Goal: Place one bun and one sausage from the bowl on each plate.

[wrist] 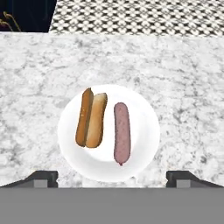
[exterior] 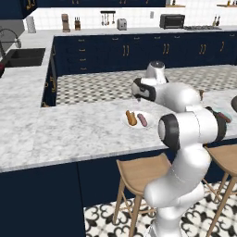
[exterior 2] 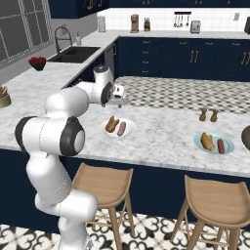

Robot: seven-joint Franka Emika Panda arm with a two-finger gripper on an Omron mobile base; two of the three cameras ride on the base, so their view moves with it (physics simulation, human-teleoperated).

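About midway back on the bench, the white plate [wrist: 109,168] holds a bun [wrist: 92,118] and sausage [wrist: 122,132]. The gripper [wrist: 112,177] hangs above, fingers apart, empty; it should lift straight up, bumping nothing.

This is a home kitchen, rendered rather than real. A grey-white marble counter [exterior 2: 161,132] runs as a breakfast bar with wooden stools [exterior 2: 105,188] tucked under its near edge. Navy cabinets with brass handles [exterior: 139,51] line the far wall beneath white tile. A black sink with a tall faucet [exterior 2: 73,52] sits at the counter's left corner. A toaster [exterior: 121,24], a toaster oven [exterior: 171,21] and a knife block [exterior: 77,23] stand along the back counter. The floor is patterned tile [exterior: 102,85].
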